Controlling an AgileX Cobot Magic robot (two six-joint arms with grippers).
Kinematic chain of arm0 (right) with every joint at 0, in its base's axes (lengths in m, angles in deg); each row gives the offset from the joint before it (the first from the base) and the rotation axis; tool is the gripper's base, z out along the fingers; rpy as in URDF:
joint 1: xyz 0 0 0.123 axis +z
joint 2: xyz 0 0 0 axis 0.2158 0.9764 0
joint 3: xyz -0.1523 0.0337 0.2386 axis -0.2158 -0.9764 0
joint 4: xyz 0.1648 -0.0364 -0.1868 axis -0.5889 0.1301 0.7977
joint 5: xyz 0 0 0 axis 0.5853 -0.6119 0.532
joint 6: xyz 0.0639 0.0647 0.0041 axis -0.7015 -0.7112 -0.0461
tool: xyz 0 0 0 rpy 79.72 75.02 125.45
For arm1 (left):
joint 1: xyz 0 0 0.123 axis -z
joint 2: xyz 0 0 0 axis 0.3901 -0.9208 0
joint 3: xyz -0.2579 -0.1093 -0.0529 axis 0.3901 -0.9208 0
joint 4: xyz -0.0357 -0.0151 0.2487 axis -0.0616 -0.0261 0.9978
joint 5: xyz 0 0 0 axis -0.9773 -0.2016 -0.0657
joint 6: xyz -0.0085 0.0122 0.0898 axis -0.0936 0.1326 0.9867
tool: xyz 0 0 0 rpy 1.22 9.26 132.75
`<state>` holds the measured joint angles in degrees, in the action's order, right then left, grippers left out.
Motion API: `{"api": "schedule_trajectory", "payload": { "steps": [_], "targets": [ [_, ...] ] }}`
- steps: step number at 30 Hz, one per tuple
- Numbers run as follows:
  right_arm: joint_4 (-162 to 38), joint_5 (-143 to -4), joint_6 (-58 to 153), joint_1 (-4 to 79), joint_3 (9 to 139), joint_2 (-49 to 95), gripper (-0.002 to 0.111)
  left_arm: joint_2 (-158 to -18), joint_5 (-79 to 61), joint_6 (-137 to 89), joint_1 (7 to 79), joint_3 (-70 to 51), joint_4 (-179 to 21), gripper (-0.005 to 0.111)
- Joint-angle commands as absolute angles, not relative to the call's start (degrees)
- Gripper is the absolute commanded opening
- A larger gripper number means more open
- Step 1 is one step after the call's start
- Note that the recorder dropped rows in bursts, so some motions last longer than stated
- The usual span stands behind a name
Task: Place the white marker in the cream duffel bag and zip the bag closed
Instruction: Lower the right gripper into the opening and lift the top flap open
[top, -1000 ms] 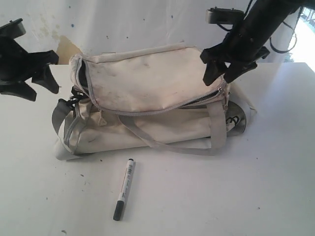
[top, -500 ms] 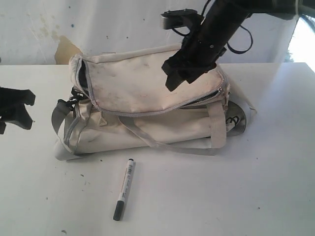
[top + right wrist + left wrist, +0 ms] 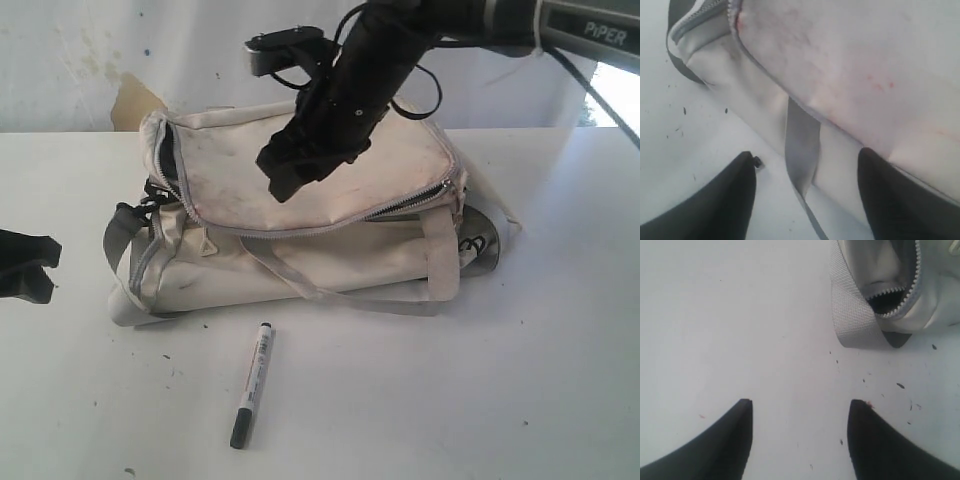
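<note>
Bright, even daylight throughout. Blown-out glare patch far beyond right pincer [image 3: 285, 172], at frame edge. Bench [image 3: 420, 400] washed near-white; marker [image 3: 253, 384] sharp against it. Soft shadow under bag [image 3: 400, 170]. Right pincer reads as black silhouette, edges soft. Wrist views: fingers [image 3: 720, 445] dark, unfocused close to lens; bag fabric under right pincer hazy, low contrast. Specks on bench ahead of left pincer [image 3: 800, 407] sharp.

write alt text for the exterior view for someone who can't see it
A cream duffel bag sits partly unzipped on a white table, with a white marker lying in front of it, nearer the camera. The right gripper hangs open over the bag's top; the left gripper is open at the left edge.
</note>
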<state>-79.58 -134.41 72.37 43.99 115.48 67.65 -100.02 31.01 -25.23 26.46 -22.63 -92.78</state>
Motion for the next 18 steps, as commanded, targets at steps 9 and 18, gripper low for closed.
{"api": "schedule_trajectory", "payload": {
  "steps": [9,18],
  "targets": [
    [-73.4,-119.2,74.2,53.6,115.4,70.2,0.055,-99.4,29.7,-24.9,26.4,-22.9,-92.6,0.059],
    [-66.9,-113.1,75.8,57.5,115.4,76.3,0.055,-99.4,29.6,-24.9,26.4,-22.9,-92.4,0.059]
  ]
}}
